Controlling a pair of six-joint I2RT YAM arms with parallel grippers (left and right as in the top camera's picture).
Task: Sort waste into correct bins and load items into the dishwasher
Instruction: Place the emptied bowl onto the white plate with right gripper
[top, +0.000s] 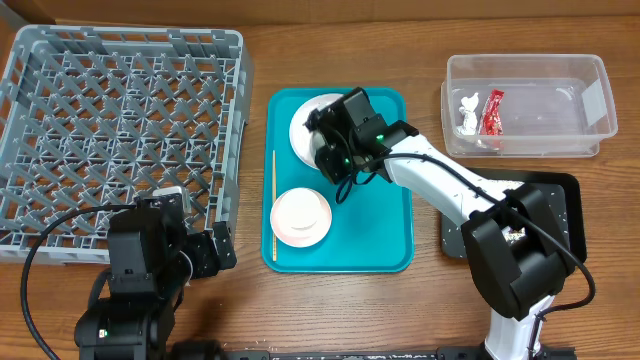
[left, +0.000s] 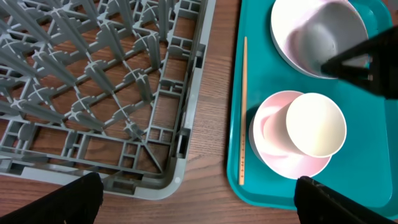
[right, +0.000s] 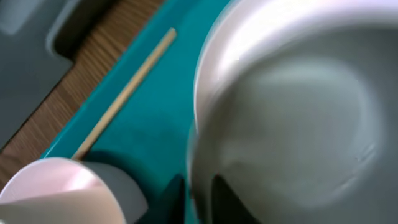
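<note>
Grey bowl (left: 314, 37) sits at the teal tray's (top: 385, 225) far edge, with the right gripper (top: 330, 158) right at its rim; whether those jaws pinch it I cannot tell. Left gripper (left: 199, 193) is spread wide and empty, beside the dish rack's (top: 120, 120) near right corner

The rack (top: 120, 130) lies at the left. Just right of it lies the serving tray (top: 385, 235), with a stick (top: 273, 200) along its left edge. At its far end a bowl (left: 323, 37) sits on a plate (left: 280, 34); at its near end a cup (left: 316, 124) sits in a second bowl (left: 270, 134). Far right, the tub (top: 560, 100) holds a tissue (top: 467, 110) and a wrapper (top: 491, 112); the flat tray (top: 570, 195) lies in front of it.
</note>
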